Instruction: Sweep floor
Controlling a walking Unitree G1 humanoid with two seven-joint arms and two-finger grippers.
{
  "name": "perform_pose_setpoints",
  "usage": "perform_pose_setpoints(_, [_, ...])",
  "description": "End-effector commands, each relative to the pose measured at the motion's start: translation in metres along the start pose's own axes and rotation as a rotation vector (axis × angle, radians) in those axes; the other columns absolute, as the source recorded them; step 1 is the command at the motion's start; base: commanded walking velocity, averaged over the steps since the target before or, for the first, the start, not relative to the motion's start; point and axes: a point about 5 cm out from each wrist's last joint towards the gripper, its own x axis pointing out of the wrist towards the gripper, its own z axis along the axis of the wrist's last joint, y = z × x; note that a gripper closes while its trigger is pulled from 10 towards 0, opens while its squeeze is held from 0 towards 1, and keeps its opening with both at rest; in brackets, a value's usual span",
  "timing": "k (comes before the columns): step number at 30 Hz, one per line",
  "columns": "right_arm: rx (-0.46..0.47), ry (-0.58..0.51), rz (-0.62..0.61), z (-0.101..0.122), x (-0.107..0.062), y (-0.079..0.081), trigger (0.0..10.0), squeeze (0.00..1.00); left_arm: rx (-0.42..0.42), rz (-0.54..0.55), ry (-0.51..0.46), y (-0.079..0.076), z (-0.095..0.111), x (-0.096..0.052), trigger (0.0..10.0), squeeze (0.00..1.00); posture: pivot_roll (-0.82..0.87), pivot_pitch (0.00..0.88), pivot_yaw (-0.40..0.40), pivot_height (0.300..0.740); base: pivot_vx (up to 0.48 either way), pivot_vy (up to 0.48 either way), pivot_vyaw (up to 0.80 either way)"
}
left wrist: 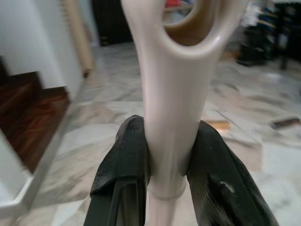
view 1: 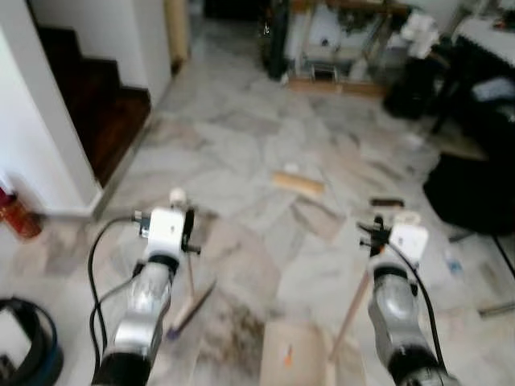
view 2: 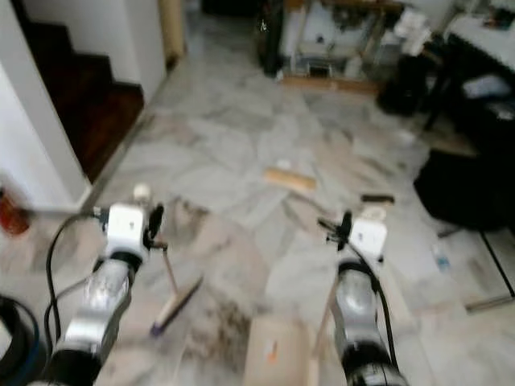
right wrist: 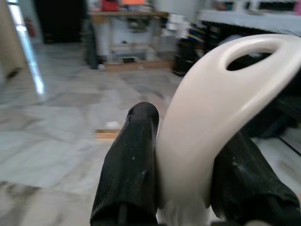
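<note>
My left gripper (left wrist: 167, 136) is shut on the cream, loop-ended handle (left wrist: 169, 94) of a short broom. Its stick slants down to the brush head (view 1: 191, 308) on the marble floor (view 1: 241, 137). My right gripper (right wrist: 186, 141) is shut on a second cream loop handle (right wrist: 211, 99). The thin stick of this one (view 1: 352, 310) runs down to a tan dustpan (view 1: 291, 354) lying flat between my arms. A tan scrap (view 1: 298, 183) and a small dark piece (view 1: 386, 203) lie on the floor ahead. The views are blurred.
A dark wooden staircase (view 1: 96, 104) and a white wall corner stand on the left, with a red cylinder (view 1: 18, 215) at its foot. A dark round bin (view 1: 32, 346) sits near my left side. Black bags (view 1: 471, 189) and furniture crowd the right; shelving (view 1: 338, 48) stands at the back.
</note>
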Motion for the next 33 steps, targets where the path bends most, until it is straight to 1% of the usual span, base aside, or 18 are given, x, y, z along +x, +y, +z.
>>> perform_pose_setpoints(1, [-0.001, -0.031, -0.017, 0.0070, 0.0044, -0.0054, 10.0, 0.00, -0.001, -0.005, -0.048, -0.0034, 0.0091, 0.0038, 10.0, 0.00, 0.11, 0.000, -0.048, 0.740, 0.000, 0.000, -0.78])
perform_pose_setpoints(12, [-0.004, -0.051, -0.008, 0.0090, 0.0036, -0.0039, 10.0, 0.00, -0.014, 0.014, -0.040, -0.0017, 0.0077, 0.0022, 10.0, 0.00, 0.10, 0.000, -0.047, 0.740, 0.000, 0.000, 0.00])
perform_pose_setpoints(22, [0.002, -0.056, -0.008, 0.0095, 0.0034, -0.0032, 10.0, 0.00, -0.007, 0.025, -0.038, 0.0012, 0.0083, 0.0033, 10.0, 0.00, 0.10, 0.004, -0.048, 0.740, 0.274, 0.000, 0.00])
perform_pose_setpoints(26, [0.003, -0.057, -0.001, 0.0105, 0.0042, -0.0011, 10.0, 0.00, -0.006, 0.050, -0.038, 0.0045, 0.0087, 0.0041, 10.0, 0.00, 0.10, 0.012, -0.053, 0.740, 0.307, 0.000, 0.00])
perform_pose_setpoints(33, [0.005, -0.063, -0.003, 0.0119, 0.0053, -0.0023, 10.0, 0.00, -0.007, 0.051, -0.038, 0.0046, 0.0085, 0.0033, 10.0, 0.00, 0.10, 0.010, -0.055, 0.740, 0.327, 0.000, 0.00])
